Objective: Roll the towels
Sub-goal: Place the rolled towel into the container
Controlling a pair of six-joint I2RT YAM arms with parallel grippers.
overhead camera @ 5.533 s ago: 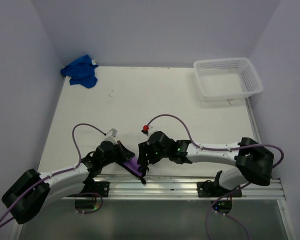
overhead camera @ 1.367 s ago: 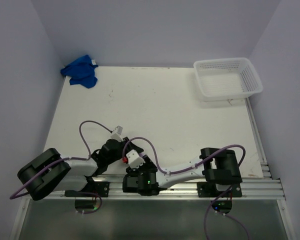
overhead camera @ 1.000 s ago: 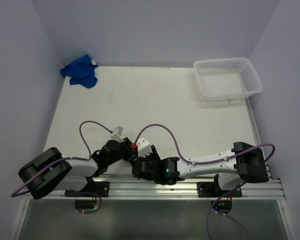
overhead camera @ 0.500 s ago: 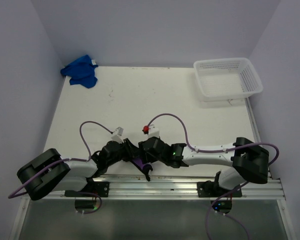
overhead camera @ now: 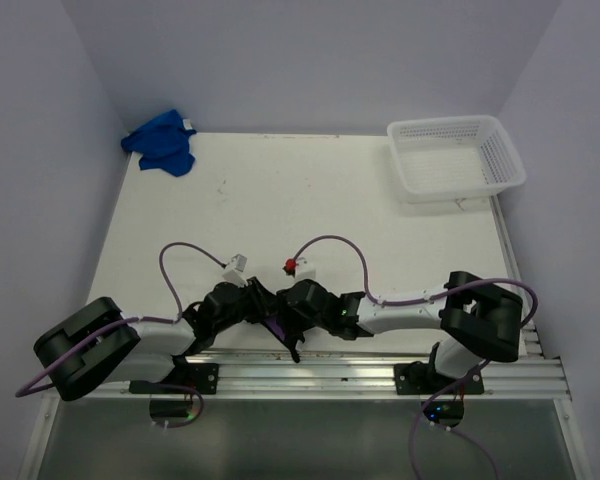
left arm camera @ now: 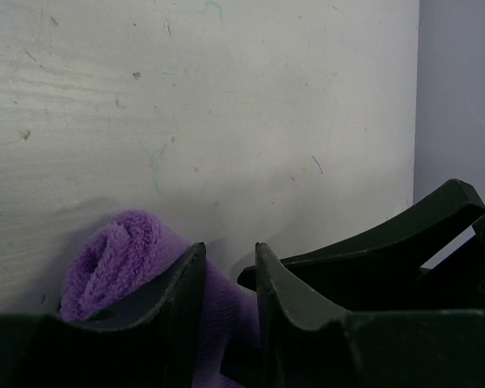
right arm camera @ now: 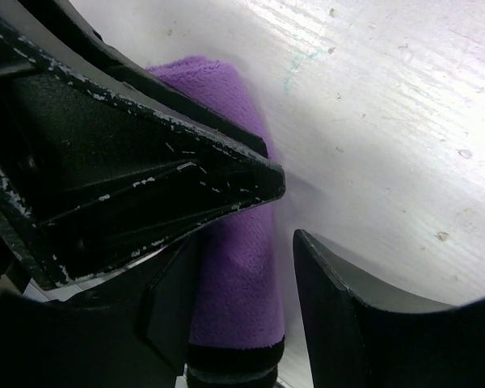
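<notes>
The purple towel [overhead camera: 274, 328] lies rolled near the table's front edge, its fluffy end showing in the left wrist view [left arm camera: 117, 259]. My left gripper [overhead camera: 267, 315] [left arm camera: 229, 252] is partly open at the towel, with purple cloth filling the narrow gap between its fingers. My right gripper [overhead camera: 290, 338] [right arm camera: 244, 242] is open and straddles the roll [right arm camera: 238, 283], with a gap left beside its right finger [right arm camera: 339, 311]. The two grippers meet tip to tip. The blue towel [overhead camera: 161, 143] lies crumpled in the far left corner, away from both arms.
A white mesh basket [overhead camera: 456, 157] stands at the far right corner. The metal rail [overhead camera: 360, 372] runs along the table's near edge just below the grippers. Purple cables loop above both wrists.
My right gripper moved down a little at the purple towel and closed slightly. The left gripper stayed at the towel. The blue towel has not moved.
</notes>
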